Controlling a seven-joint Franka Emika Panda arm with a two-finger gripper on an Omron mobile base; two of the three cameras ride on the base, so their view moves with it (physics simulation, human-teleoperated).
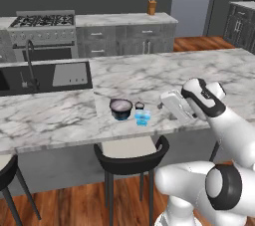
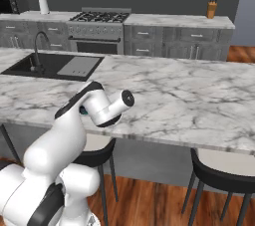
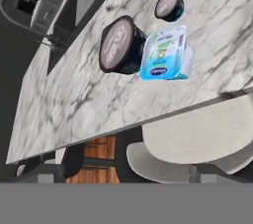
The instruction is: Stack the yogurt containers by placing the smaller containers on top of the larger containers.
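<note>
Dark tub (image 1: 121,109), blue cup (image 1: 142,117) and tiny cup (image 1: 139,105) stand clustered near the counter's (image 1: 60,113) front edge; gripper (image 1: 174,106) just beside them, jaw state unclear

one dark tub (image 1: 121,109), one light-blue cup (image 1: 143,117), one tiny dark cup (image 1: 139,105)

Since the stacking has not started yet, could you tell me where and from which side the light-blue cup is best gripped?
Probably from above, closing the fingers across the side walls of the light-blue cup. It stands upright near the counter edge. The wide dark tub sits close on one side and the tiny dark cup just behind, so the fingers should go on the two freer sides.
</note>
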